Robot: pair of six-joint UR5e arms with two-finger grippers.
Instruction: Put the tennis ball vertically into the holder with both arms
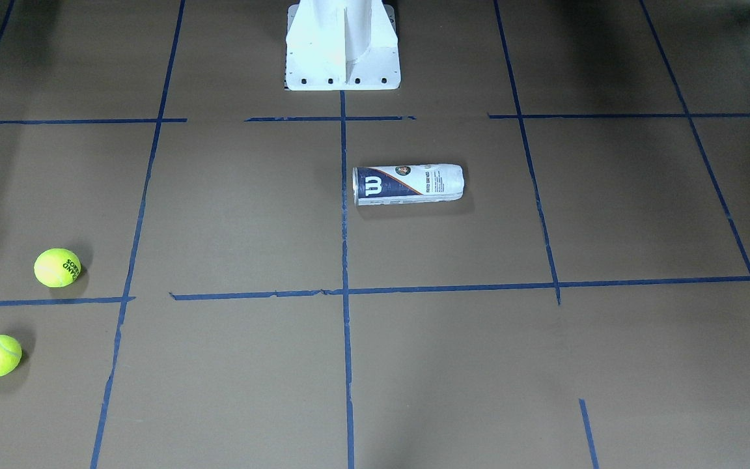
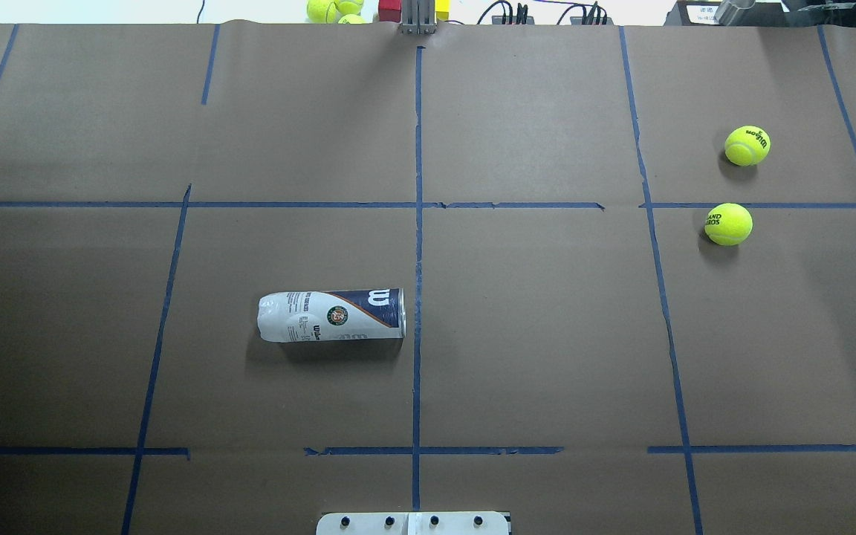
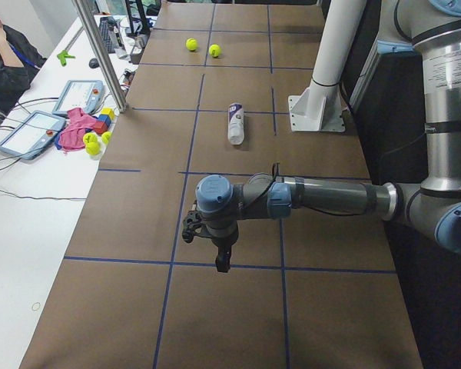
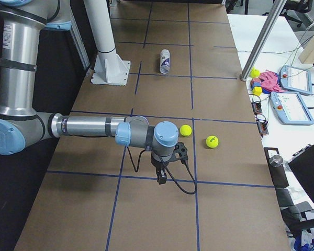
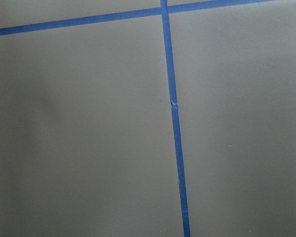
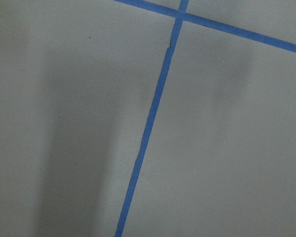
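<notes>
The holder [image 2: 331, 316], a clear tube with a navy-and-white "W" label, lies on its side near the table's middle; it also shows in the front view [image 1: 407, 184]. Two yellow tennis balls [image 2: 728, 224] [image 2: 747, 146] rest on the robot's right, far side. The left gripper [image 3: 229, 250] hangs over bare table at the left end, far from the tube. The right gripper [image 4: 181, 151] hangs near the balls [image 4: 186, 130]. Both show only in the side views, so I cannot tell whether they are open or shut. The wrist views show only brown paper and blue tape.
The white pedestal base [image 1: 342, 45] stands at the robot's edge of the table. A metal post [image 3: 100, 54] rises at the far edge. A side table holds tablets [image 4: 290, 107], toys and spare balls. A seated person [image 3: 4, 58] is beside it.
</notes>
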